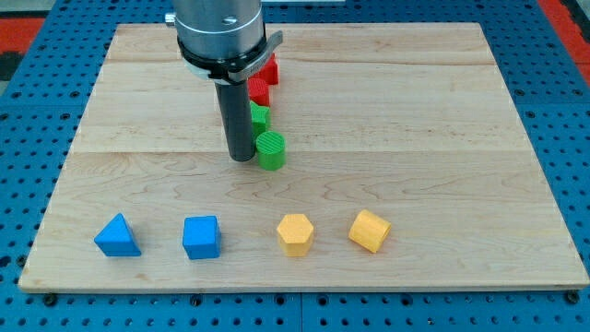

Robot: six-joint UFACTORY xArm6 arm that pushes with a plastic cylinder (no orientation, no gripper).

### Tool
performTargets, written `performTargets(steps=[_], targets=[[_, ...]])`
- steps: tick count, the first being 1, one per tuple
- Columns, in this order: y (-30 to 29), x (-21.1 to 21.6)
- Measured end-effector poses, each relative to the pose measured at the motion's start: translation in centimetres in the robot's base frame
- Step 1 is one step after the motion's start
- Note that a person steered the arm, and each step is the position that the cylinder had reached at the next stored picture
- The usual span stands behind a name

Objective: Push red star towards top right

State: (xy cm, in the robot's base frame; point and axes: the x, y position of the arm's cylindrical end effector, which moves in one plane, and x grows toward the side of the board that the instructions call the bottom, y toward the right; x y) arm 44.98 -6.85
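We find no brand, label or writing that can be read anywhere in the view.

Our arm carries no pincer, so there is nothing to open or close: it ends in a straight dark rod below a grey metal cylinder (219, 28), and our tip (242, 158) rests on the pale wooden board (415, 138) just left of centre. Touching or nearly touching its right side stands a ribbed green cylinder block (271, 149). Behind that, toward the view's top, a second green block (260, 116) peeks out beside the rod; its pointed outline is that of a star.

Further up the same line sit two red pieces, both partly hidden by the rod and its housing. The lower red block (259, 89) lies just above the second green one, and the upper red block (270, 70) sits close against the housing. Only the upper one could be the red star; the lower one is a cylinder.

Along the view's bottom runs a row of four, well apart from our tip: a blue triangular block (117, 236), a blue cube (201, 237), a yellow hexagonal block (295, 233) and a yellow block (370, 231) of angular shape, tilted.

The board lies on a blue perforated table (553, 111), with red patches at the upper corners.
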Motion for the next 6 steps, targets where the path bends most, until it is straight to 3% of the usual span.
performTargets(steps=[3, 4, 6], targets=[[-0.8, -0.4], [-6.0, -6.4], [-0.4, -14.7]])
